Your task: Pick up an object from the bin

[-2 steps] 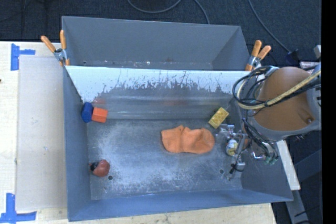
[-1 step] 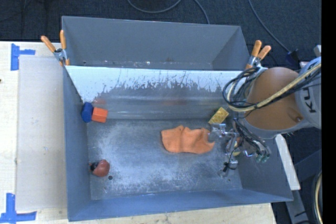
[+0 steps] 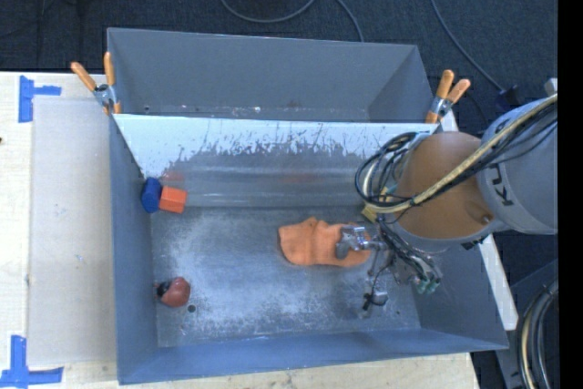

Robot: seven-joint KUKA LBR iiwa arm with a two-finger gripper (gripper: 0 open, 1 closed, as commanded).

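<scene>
Grey speckled bin floor (image 3: pixel 255 310), dark carpet (image 3: pixel 182 9) beyond. We find the gripper (image 3: pixel 372 294) at four o'clock, beside a crumpled orange cloth (image 3: pixel 308 243); whether it is open we cannot tell.

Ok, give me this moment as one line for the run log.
gripper: low, right side of bin | nearest: crumpled orange cloth-like thing, beside it | left side: blue block, orange block, reddish ball

Grey metal bin (image 3: pixel 246 296): centre and near floor open. Blocking: crumpled orange cloth (image 3: pixel 312 243) right of centre; blue block (image 3: pixel 150 194) touching orange block (image 3: pixel 173 199) far-left; dark red lump (image 3: pixel 175 291) near-left.
</scene>
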